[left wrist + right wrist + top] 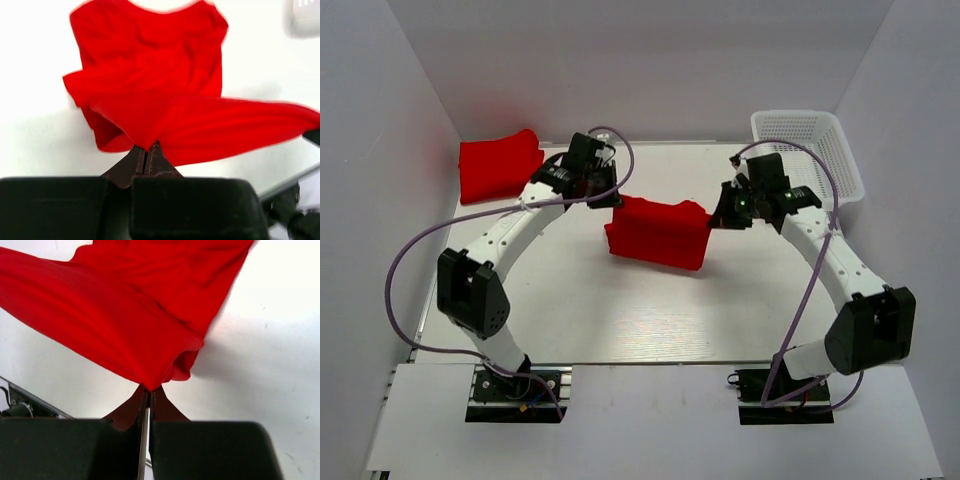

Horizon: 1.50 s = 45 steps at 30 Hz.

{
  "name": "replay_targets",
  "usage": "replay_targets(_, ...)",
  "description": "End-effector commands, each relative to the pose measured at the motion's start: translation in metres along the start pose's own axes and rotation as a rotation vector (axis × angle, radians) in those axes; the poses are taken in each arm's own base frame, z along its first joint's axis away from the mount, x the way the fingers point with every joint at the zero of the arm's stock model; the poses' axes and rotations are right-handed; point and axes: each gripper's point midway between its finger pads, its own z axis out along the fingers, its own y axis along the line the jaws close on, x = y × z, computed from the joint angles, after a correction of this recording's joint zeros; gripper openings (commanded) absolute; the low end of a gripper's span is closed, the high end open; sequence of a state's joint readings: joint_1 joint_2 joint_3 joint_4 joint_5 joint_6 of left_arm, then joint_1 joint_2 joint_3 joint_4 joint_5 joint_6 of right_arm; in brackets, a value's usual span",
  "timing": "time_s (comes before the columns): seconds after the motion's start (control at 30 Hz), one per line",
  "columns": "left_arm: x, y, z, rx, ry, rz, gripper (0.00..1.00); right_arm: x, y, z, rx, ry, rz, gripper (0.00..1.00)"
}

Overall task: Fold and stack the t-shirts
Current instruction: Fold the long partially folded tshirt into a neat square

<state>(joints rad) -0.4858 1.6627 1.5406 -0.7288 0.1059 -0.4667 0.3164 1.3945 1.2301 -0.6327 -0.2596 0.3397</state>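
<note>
The white mesh basket [845, 160] is sitting at the upper right of the top view. In mid-frame, the left gripper [613, 200] and right gripper [713, 215] are each pinching a corner of a red t-shirt [660, 232], holding it stretched between them. Another red t-shirt [498, 165] is lying on the table [620, 320] at the upper left.

Left gripper [146, 148] and right gripper [149, 389] tight-closed, seemingly aloft.

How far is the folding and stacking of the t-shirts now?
Done: one red t-shirt looks folded at the far left. In hand: the left gripper and the right gripper pinch a second t-shirt in the middle. Left: fold it, stack it on the first.
</note>
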Motion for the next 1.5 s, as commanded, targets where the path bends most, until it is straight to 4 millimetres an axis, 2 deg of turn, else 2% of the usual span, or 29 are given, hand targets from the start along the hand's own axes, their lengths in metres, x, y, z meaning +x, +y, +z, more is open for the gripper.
replay_targets(0.0,-0.040,0.015,-0.004,-0.089,-0.104,-0.020,0.00,-0.038,-0.005,-0.003,0.026,-0.083,-0.040,0.00)
replay_targets(0.07,-0.047,0.021,0.007,-0.111,-0.099,-0.030,0.00,-0.042,-0.010,0.004,0.031,-0.068,-0.037,0.00)
replay_targets(0.1,-0.051,0.025,0.010,-0.118,-0.100,-0.036,0.00,-0.052,-0.012,0.005,0.030,-0.081,-0.041,0.00)
replay_targets(0.27,-0.071,0.030,0.031,-0.118,-0.116,-0.020,0.00,-0.065,-0.024,0.025,0.022,-0.050,-0.026,0.00)
replay_targets(0.3,-0.069,0.035,0.044,-0.136,-0.099,-0.022,0.00,-0.068,-0.028,0.031,0.024,-0.044,-0.030,0.00)
replay_targets(0.33,-0.077,0.037,0.046,-0.137,-0.112,-0.027,0.00,-0.071,-0.031,0.039,0.021,-0.036,-0.024,0.00)
replay_targets(0.43,-0.084,0.050,0.066,-0.155,-0.106,-0.024,0.00,-0.076,-0.040,0.054,0.015,-0.011,-0.005,0.00)
replay_targets(0.53,-0.093,0.052,0.078,-0.138,-0.110,-0.021,0.00,-0.079,-0.049,0.069,0.002,0.011,0.013,0.00)
replay_targets(0.57,-0.086,0.057,0.091,-0.151,-0.081,-0.024,0.00,-0.081,-0.051,0.071,-0.001,0.012,0.020,0.00)
replay_targets(0.63,-0.086,0.063,0.100,-0.153,-0.071,-0.033,0.00,-0.080,-0.057,0.085,-0.007,0.037,0.027,0.00)
replay_targets(0.67,-0.087,0.059,0.104,-0.128,-0.069,-0.022,0.00,-0.088,-0.058,0.086,-0.011,0.024,0.028,0.00)
replay_targets(0.7,-0.090,0.062,0.108,-0.119,-0.073,-0.027,0.00,-0.082,-0.062,0.098,-0.017,0.055,0.039,0.00)
replay_targets(0.83,-0.083,0.064,0.135,-0.084,-0.050,-0.006,0.00,-0.082,-0.072,0.111,-0.003,0.073,0.077,0.00)
replay_targets(0.87,-0.090,0.065,0.135,-0.073,-0.066,-0.010,0.06,-0.087,-0.075,0.117,-0.004,0.067,0.072,0.01)
replay_targets(0.9,-0.094,0.063,0.134,-0.070,-0.074,-0.009,0.16,-0.086,-0.077,0.119,0.004,0.072,0.077,0.12)
replay_targets(0.93,-0.091,0.063,0.140,-0.060,-0.069,-0.009,0.42,-0.092,-0.075,0.120,-0.007,0.059,0.069,0.18)
replay_targets(0.97,-0.100,0.064,0.137,-0.048,-0.090,0.007,0.99,-0.103,-0.075,0.120,-0.010,0.037,0.059,0.44)
replay_targets(1.0,-0.104,0.063,0.138,-0.043,-0.103,0.010,1.00,-0.107,-0.077,0.127,-0.007,0.035,0.061,0.90)
replay_targets(1.07,-0.116,0.061,0.135,-0.016,-0.138,0.032,1.00,-0.114,-0.082,0.132,-0.001,0.027,0.075,0.90)
replay_targets(1.1,-0.119,0.059,0.133,-0.006,-0.144,0.066,1.00,-0.126,-0.078,0.130,-0.006,0.000,0.066,0.90)
replay_targets(1.13,-0.122,0.056,0.131,0.005,-0.151,0.081,1.00,-0.130,-0.075,0.128,-0.029,-0.005,0.069,0.90)
replay_targets(1.23,-0.115,0.055,0.123,0.015,-0.118,0.128,1.00,-0.132,-0.070,0.121,-0.039,-0.031,0.053,0.90)
replay_targets(1.27,-0.100,0.059,0.125,0.017,-0.080,0.140,1.00,-0.132,-0.066,0.109,-0.035,-0.050,0.047,0.90)
replay_targets(1.3,-0.094,0.060,0.126,0.025,-0.071,0.160,1.00,-0.123,-0.069,0.111,-0.026,-0.041,0.055,0.90)
replay_targets(1.33,-0.077,0.060,0.124,0.052,-0.035,0.168,1.00,-0.121,-0.071,0.108,-0.016,-0.047,0.054,0.90)
replay_targets(1.37,-0.071,0.060,0.124,0.062,-0.024,0.166,1.00,-0.121,-0.066,0.095,-0.013,-0.077,0.042,0.90)
replay_targets(1.4,-0.065,0.060,0.125,0.070,-0.018,0.174,1.00,-0.118,-0.067,0.092,-0.008,-0.077,0.041,0.90)
replay_targets(1.43,-0.048,0.067,0.130,0.069,0.024,0.184,1.00,-0.096,-0.074,0.097,0.007,-0.037,0.057,0.90)
replay_targets(1.47,-0.043,0.063,0.130,0.074,0.033,0.189,1.00,-0.102,-0.068,0.084,0.005,-0.078,0.041,0.90)
